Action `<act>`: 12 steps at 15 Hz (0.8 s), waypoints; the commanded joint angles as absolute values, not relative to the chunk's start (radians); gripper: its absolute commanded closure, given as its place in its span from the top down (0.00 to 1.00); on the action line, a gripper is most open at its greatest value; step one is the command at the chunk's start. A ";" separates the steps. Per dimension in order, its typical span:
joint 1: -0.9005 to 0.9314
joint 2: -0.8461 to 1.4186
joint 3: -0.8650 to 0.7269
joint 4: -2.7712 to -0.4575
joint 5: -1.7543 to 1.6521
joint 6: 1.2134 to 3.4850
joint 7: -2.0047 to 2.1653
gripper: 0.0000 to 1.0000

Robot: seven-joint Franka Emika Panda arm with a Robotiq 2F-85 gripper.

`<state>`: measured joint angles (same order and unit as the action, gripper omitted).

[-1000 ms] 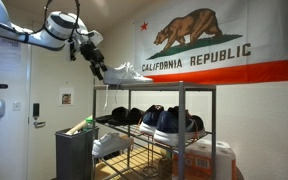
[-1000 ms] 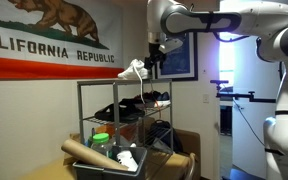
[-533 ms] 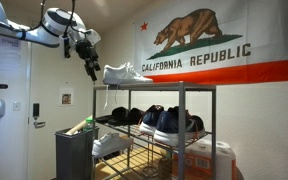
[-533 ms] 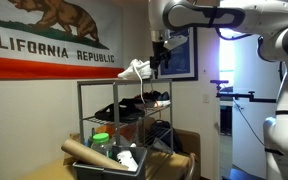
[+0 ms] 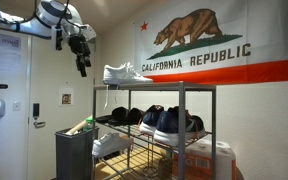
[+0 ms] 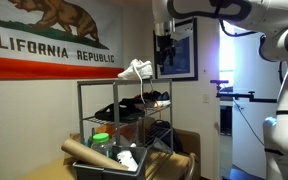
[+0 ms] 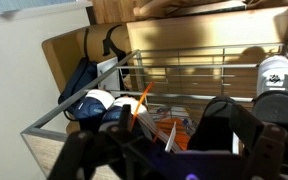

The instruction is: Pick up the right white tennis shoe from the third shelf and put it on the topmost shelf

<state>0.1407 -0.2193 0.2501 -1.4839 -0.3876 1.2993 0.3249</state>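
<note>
shoe: the right white tennis shoe [image 5: 126, 73] sits sole-down on the topmost shelf [image 5: 169, 87]
gripper: my gripper [image 5: 82, 68] hangs just beside it, not touching, jaws spread and empty
tip: I'd retreat high and straight so nothing clips it

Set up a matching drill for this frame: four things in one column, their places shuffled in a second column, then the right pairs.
Things:
1. white tennis shoe
2. dark navy sneakers
3. gripper
4. California flag

Places:
A. on the wall behind the rack
B. on the topmost shelf
C. in the air beside the rack's top, apart from the shoe
D. on the rack, one level below the top

Pairs: 1-B, 2-D, 3-C, 4-A
</note>
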 commanded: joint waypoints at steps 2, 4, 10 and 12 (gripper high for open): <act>0.137 -0.239 0.212 -1.460 -0.271 1.222 0.225 1.00; 0.135 -0.257 0.187 -1.483 -0.218 1.214 0.170 1.00; 0.132 -0.242 0.196 -1.476 -0.236 1.232 0.187 1.00; 0.133 -0.241 0.200 -1.475 -0.236 1.231 0.188 1.00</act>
<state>0.1385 -0.2445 0.1955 -1.4824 -0.2365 1.2353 0.1884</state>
